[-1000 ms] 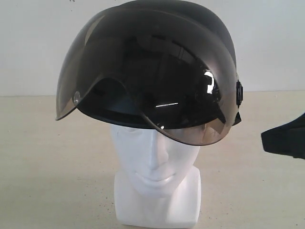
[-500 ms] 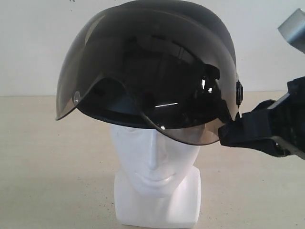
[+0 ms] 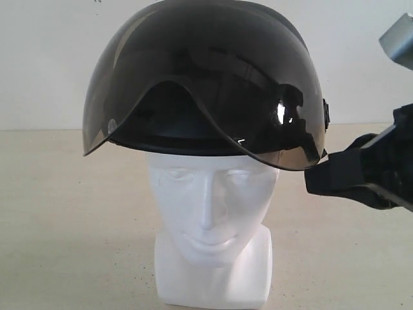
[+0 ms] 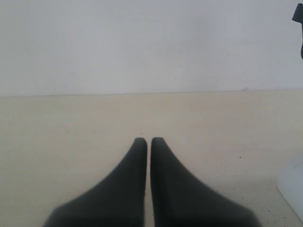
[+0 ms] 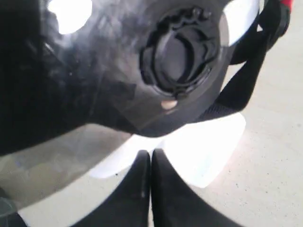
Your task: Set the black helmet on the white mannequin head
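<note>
One black helmet point(image 3: 206, 77) sits on the white head point(image 3: 211, 213), its brown visor point(image 3: 119, 84) ending above the eyes. My right gripper point(image 5: 150, 155), jaws pressed together on nothing, hovers just beside the helmet's side knob point(image 5: 180, 52). My left gripper point(image 4: 148, 141), jaws likewise closed together, points over the table point(image 4: 71, 123), apart from the helmet.

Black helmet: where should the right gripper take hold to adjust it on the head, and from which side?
Probably the lower rim below the visor pivot on the black helmet, from the right gripper's own side, after opening. That edge is thin and exposed; the visor's front is broad, smooth and curved, likely to slip.
</note>
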You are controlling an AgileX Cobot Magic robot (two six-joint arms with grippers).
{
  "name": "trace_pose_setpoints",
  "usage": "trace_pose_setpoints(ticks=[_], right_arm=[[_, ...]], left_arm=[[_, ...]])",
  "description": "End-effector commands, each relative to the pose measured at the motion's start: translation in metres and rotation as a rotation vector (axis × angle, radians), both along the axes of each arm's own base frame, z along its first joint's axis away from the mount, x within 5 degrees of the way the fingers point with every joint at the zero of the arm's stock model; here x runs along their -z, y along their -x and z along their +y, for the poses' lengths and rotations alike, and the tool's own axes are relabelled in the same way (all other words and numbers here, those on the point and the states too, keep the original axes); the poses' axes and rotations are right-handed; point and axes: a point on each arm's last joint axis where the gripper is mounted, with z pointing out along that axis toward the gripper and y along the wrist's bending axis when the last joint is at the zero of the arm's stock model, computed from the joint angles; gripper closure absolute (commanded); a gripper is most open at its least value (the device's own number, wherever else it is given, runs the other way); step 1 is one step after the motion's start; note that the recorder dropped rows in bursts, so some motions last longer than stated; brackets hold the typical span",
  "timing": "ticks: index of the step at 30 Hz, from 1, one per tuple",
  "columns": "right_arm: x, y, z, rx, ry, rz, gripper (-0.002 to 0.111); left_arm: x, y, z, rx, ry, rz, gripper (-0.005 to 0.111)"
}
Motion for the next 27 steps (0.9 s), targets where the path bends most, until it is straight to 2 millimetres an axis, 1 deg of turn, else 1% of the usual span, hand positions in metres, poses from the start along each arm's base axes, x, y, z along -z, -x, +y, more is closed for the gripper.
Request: trace_pose_setpoints(ticks=[1,3,5,6,8,11,14,20,21,22,23,24,25,27], right_arm=[[0.007,0.006,-0.006,-0.014,0.094,0.057,0.108],[0.009,0.013,-0.015,0.004,0.192,0.07,0.108],[0.01,0.023,-0.025,0.037,0.247,0.06,0.108],[0.014,0.03,-0.031,0.068,0.268,0.06,0.108],[0.021,0.039,-0.036,0.076,0.284,0.071,0.108],[0.026,0.047,-0.039,0.091,0.269,0.065,0.108],[0.02,0.057,-0.043,0.114,0.233,0.033,0.108],[0.015,0.069,-0.047,0.136,0.196,0.023,0.108],[0.013,0.071,-0.048,0.144,0.185,0.017,0.108],[0.012,0.073,-0.049,0.158,0.168,0.01,0.108],[0.01,0.075,-0.05,0.159,0.161,-0.005,0.108],[0.007,0.078,-0.051,0.167,0.147,-0.011,0.108],[0.004,0.08,-0.052,0.173,0.141,-0.022,0.108],[-0.003,0.082,-0.053,0.184,0.124,-0.033,0.108]], left_arm=[[0.001,0.0,0.0,0.001,0.003,-0.005,0.102],[0.001,0.0,0.0,0.001,0.003,-0.005,0.102],[0.001,0.0,0.0,0.001,0.003,-0.005,0.102],[0.001,0.0,0.0,0.001,0.003,-0.005,0.102],[0.001,0.0,0.0,0.001,0.003,-0.005,0.102],[0.001,0.0,0.0,0.001,0.003,-0.005,0.102],[0.001,0.0,0.0,0.001,0.003,-0.005,0.102],[-0.001,0.0,0.0,0.002,0.024,-0.026,0.102],[-0.003,0.0,-0.001,0.004,0.066,-0.049,0.102],[-0.007,0.0,-0.001,0.006,0.173,-0.095,0.102],[-0.012,0.0,-0.001,0.007,0.243,-0.15,0.102],[-0.016,0.0,-0.001,0.007,0.26,-0.199,0.102],[-0.023,0.001,0.0,0.006,0.339,-0.279,0.102],[-0.035,0.004,0.004,0.009,0.549,-0.433,0.102]])
